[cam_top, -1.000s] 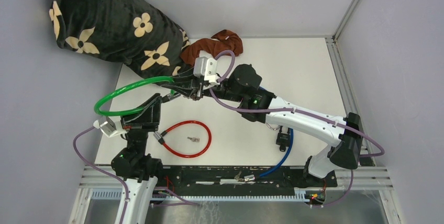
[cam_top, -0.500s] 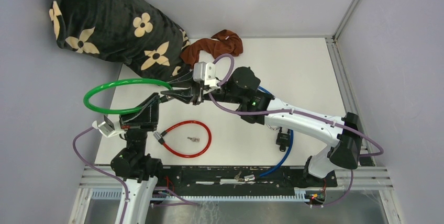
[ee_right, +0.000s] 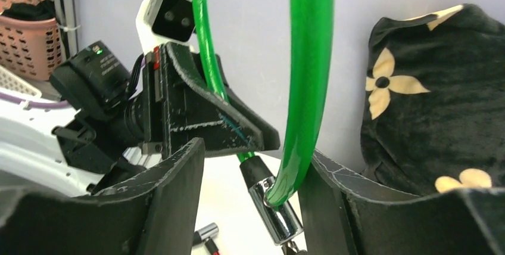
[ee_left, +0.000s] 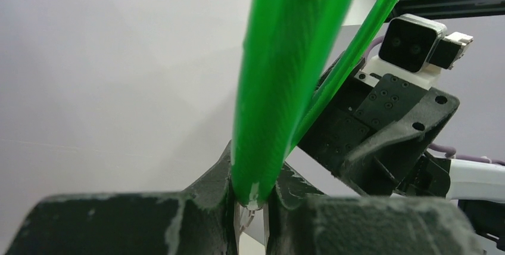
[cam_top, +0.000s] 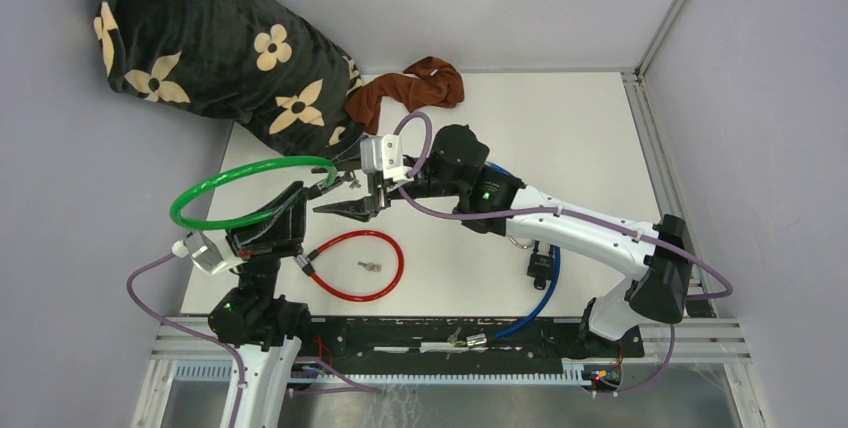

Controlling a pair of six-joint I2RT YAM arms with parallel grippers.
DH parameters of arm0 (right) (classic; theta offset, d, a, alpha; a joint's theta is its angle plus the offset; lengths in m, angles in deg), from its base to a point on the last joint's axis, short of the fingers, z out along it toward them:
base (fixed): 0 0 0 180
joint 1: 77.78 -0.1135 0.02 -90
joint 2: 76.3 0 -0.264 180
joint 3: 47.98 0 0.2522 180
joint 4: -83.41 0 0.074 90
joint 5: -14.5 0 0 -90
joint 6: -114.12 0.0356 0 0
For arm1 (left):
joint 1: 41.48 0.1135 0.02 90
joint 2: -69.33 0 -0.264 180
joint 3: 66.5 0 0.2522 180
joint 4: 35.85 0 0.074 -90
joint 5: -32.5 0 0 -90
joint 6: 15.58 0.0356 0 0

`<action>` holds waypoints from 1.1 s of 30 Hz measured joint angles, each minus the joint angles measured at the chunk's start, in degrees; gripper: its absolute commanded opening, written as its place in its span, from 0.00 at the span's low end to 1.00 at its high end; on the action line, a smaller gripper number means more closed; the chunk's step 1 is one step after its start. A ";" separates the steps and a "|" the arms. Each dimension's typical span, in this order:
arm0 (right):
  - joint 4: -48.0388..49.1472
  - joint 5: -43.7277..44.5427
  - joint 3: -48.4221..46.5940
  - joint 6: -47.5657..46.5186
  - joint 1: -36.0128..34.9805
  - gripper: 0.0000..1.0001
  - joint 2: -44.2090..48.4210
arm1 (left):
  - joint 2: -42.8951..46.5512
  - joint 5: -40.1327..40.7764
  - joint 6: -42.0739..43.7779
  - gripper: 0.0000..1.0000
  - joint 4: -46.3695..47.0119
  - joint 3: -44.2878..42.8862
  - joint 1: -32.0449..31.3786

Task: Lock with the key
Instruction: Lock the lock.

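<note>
A green cable lock [cam_top: 235, 166] hangs in the air as a loop over the table's left side. My left gripper [cam_top: 303, 195] is shut on its cable, which is pinched between the jaws in the left wrist view [ee_left: 256, 189]. The lock's chrome cylinder [ee_right: 277, 213] hangs between my right gripper's [ee_right: 257, 151] spread fingers, and the green cable [ee_right: 306, 88] lies against the right finger [ee_right: 333, 183]. A small metal piece, possibly the key, dangles under the cylinder. My right gripper [cam_top: 336, 198] is open beside the left one.
A red cable lock [cam_top: 385, 248] lies on the table with a small key [cam_top: 370, 266] inside its loop. A blue cable lock [cam_top: 546, 293] lies by the right arm. A black flowered blanket [cam_top: 200, 38] and a brown cloth [cam_top: 405, 88] sit at the back.
My right gripper has opened and dropped slightly towards the near side, off the lock's end. The green loop swung left, then partly back, with the left gripper tilting.
</note>
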 measured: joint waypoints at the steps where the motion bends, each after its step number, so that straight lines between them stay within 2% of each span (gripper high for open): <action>1: -0.76 -0.70 0.00 -0.24 0.24 0.65 0.00 | 0.09 0.04 -0.44 0.02 -0.59 -0.24 0.02; 6: -7.32 -4.87 -1.68 -1.70 1.77 0.73 0.00 | 0.35 0.20 -2.82 0.02 -2.56 -0.52 0.00; 13: -16.09 -13.49 -3.19 -2.34 6.99 0.74 0.28 | 0.35 0.24 -2.97 0.02 -2.95 -0.52 0.02; 20: -27.82 -14.99 -8.79 -2.40 11.58 0.65 0.13 | 0.35 0.20 -2.97 0.02 -2.95 -0.57 0.02; 27: -33.46 -15.69 -16.06 -2.32 11.74 0.59 -3.43 | 0.35 0.17 -2.97 0.02 -2.93 -0.61 0.02; 31: -36.22 -15.87 -18.49 -2.19 11.63 0.53 -6.58 | 0.35 0.04 -2.99 0.02 -2.93 -0.61 0.02; 33: -37.27 -15.87 -18.67 -2.16 11.61 0.47 -7.43 | 0.35 0.00 -2.99 0.02 -2.93 -0.61 0.02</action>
